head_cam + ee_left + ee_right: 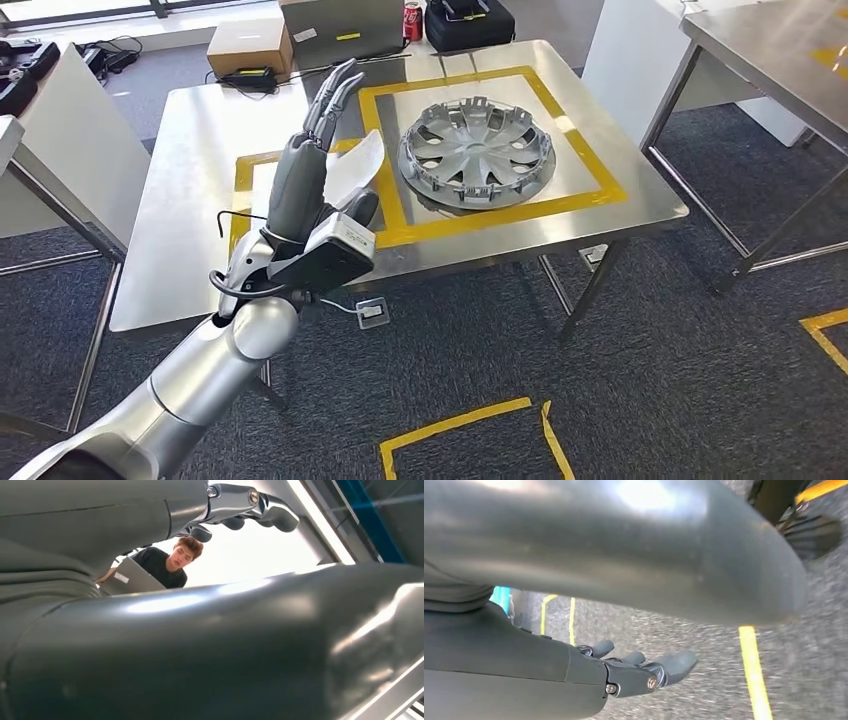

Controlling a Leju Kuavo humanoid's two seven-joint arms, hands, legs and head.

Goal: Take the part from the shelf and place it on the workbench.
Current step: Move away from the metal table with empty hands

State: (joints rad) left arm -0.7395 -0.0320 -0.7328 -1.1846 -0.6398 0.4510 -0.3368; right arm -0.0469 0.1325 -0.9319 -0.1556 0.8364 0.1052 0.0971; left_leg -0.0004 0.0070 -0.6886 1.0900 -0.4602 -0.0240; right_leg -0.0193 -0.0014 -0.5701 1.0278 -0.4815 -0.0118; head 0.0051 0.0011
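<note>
Silver wheel cover point(476, 153) lies flat inside the yellow tape square point(500, 215) on the steel workbench point(180, 250), centre-right of head view. Left hand point(305, 190) raised centre-left, fingers straight, holding nothing. Right hand point(624, 672) extended, empty, above carpet. No legible writing.

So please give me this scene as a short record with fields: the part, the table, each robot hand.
part: grey wheel cover, lying flat inside the yellow tape square
table: steel workbench
left robot hand: raised over the workbench, fingers straight and apart, holding nothing
right robot hand: hanging above the grey carpet, holding nothing
task state: wheel cover already on the workbench
</note>
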